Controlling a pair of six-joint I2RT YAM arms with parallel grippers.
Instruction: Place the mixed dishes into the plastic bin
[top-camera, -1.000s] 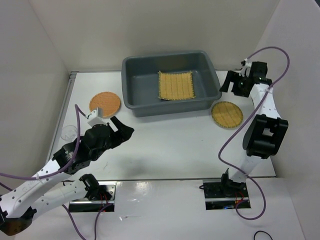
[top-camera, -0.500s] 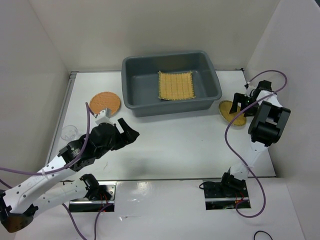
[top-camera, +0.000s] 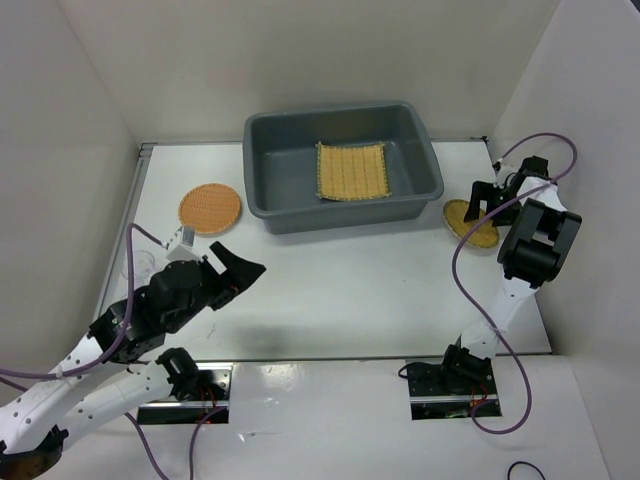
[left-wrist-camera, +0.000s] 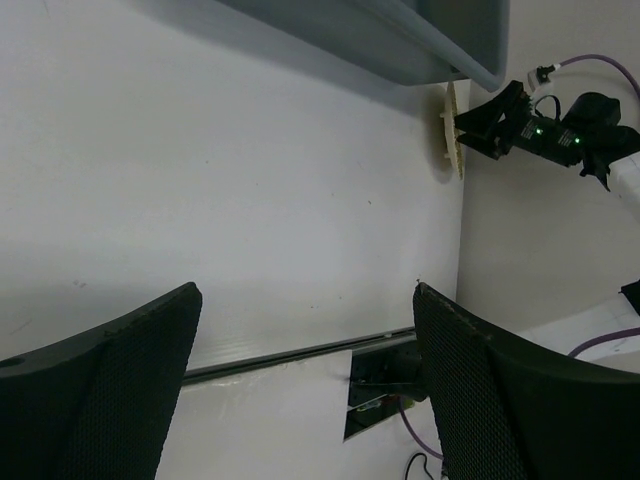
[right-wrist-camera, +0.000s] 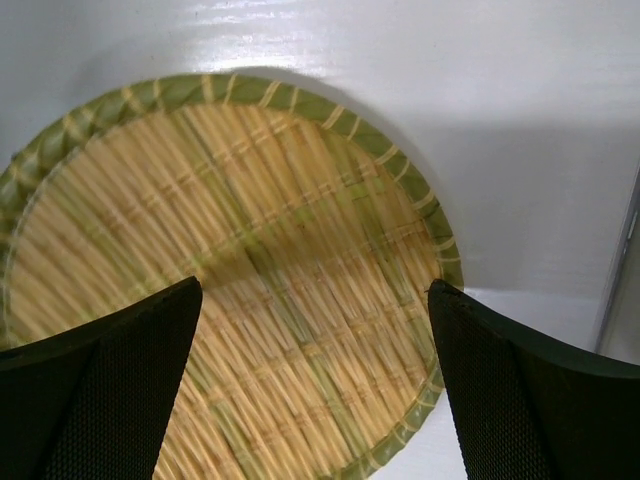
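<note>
Woven yellow tray (top-camera: 466, 222), at the table's (top-camera: 350, 290) right edge, is likely next.
Left gripper (left-wrist-camera: 306, 290) gapes empty toward the right side; mat (top-camera: 352, 171) lies in the bin (top-camera: 262, 190). Right gripper (right-wrist-camera: 314, 290) hangs spread over the yellow tray: light, stiff, probably best pinched at its rim.

You have nothing to read here. No lettering, label, brand, number or sign shows legibly on the large rectangular dark grey plastic bin (top-camera: 340, 213), on the round yellow woven bamboo tray (right-wrist-camera: 240, 280) or on the white table (top-camera: 350, 290), in any view.
</note>
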